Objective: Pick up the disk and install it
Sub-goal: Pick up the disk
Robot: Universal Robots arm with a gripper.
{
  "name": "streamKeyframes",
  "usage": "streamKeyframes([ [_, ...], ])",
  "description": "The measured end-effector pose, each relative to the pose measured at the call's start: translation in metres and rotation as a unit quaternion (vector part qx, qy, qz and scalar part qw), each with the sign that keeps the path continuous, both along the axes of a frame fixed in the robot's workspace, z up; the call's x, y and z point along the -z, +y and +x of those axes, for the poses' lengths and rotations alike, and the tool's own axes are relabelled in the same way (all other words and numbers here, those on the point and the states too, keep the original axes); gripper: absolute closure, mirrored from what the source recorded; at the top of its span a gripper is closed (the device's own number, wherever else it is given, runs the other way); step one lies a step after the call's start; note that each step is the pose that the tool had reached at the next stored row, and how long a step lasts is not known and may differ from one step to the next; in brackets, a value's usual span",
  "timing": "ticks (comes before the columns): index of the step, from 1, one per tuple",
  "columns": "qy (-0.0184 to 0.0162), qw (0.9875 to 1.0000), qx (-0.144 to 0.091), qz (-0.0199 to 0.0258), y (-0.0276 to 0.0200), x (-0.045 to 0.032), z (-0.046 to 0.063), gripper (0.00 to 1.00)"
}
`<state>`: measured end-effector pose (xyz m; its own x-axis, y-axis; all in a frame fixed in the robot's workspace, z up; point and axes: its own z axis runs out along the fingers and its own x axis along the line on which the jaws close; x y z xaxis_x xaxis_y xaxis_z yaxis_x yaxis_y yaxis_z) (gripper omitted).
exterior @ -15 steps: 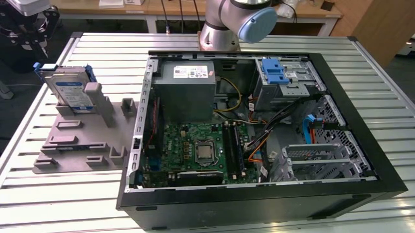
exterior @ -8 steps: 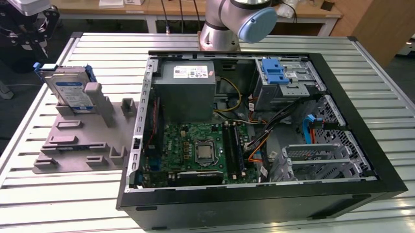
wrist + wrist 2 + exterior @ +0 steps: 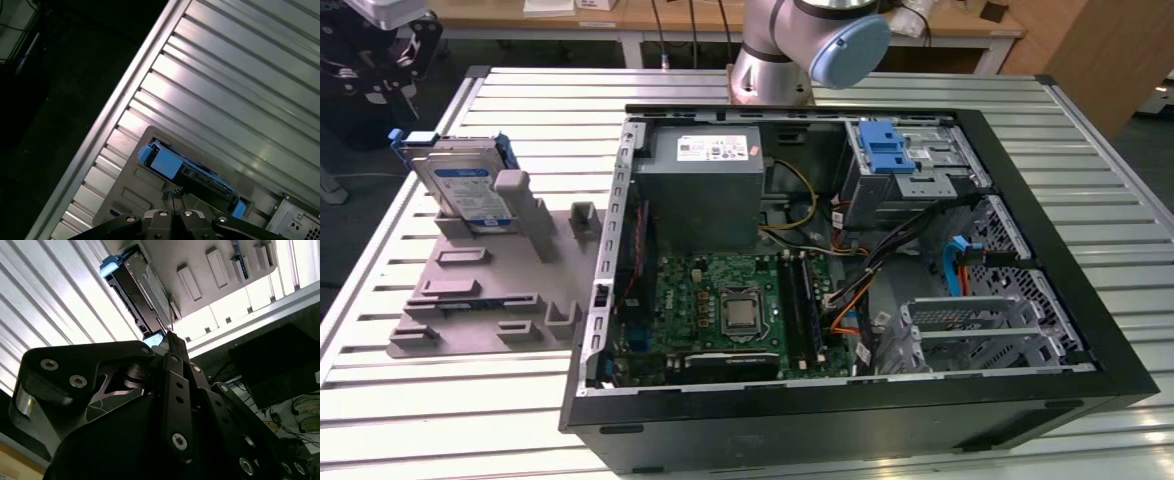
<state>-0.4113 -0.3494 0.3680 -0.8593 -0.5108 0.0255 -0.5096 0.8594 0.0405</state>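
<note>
Upper left in the exterior view, the disk (image 3: 458, 185) stands on edge in a grey holder (image 3: 467, 320) beside the open computer case (image 3: 854, 405), apparently presented for grasping, while the gripper (image 3: 171, 196), jaws pressed together and empty, points down at it.

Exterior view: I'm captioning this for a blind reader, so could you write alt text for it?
A silver disk in a blue frame stands upright in a grey fixture on a slatted metal table, at the exterior view's left. Beside it lies an open computer case, its motherboard exposed, with the robot arm's base behind it.
</note>
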Motion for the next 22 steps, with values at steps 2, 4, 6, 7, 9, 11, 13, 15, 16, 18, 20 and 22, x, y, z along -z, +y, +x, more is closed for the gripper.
streamKeyframes([
  [2, 0.0000, 0.9999, -0.014, 0.0000, 0.0000, 0.0001, 0.0000, 0.89],
  [4, -0.0001, 0.9997, -0.026, 0.0001, 0.0000, 0.0001, 0.0000, 0.89],
  [6, -0.0008, 0.9994, -0.036, 0.0011, 0.0001, 0.0000, 0.0000, 0.89],
  [7, -0.0011, 0.9992, -0.040, 0.0019, 0.0001, 0.0001, 0.0000, 0.89],
  [9, -0.0014, 0.9990, -0.044, 0.0027, 0.0001, 0.0002, 0.0000, 0.89],
  [11, -0.0014, 0.9990, -0.045, 0.0028, 0.0000, 0.0001, 0.0000, 0.89],
  [13, -0.0014, 0.9990, -0.045, 0.0028, 0.0000, 0.0001, 0.0000, 0.89],
  [15, -0.0014, 0.9990, -0.045, 0.0028, 0.0000, 0.0002, 0.0000, 0.89],
  [16, -0.0014, 0.9990, -0.045, 0.0027, 0.0000, 0.0001, 0.0000, 0.89],
  [18, -0.0014, 0.9990, -0.045, 0.0027, 0.0000, 0.0001, 0.0000, 0.89],
  [20, -0.0014, 0.9990, -0.045, 0.0028, 0.0000, 0.0002, 0.0000, 0.89],
  [22, -0.0014, 0.9990, -0.045, 0.0027, 0.0000, 0.0002, 0.0000, 0.89],
])
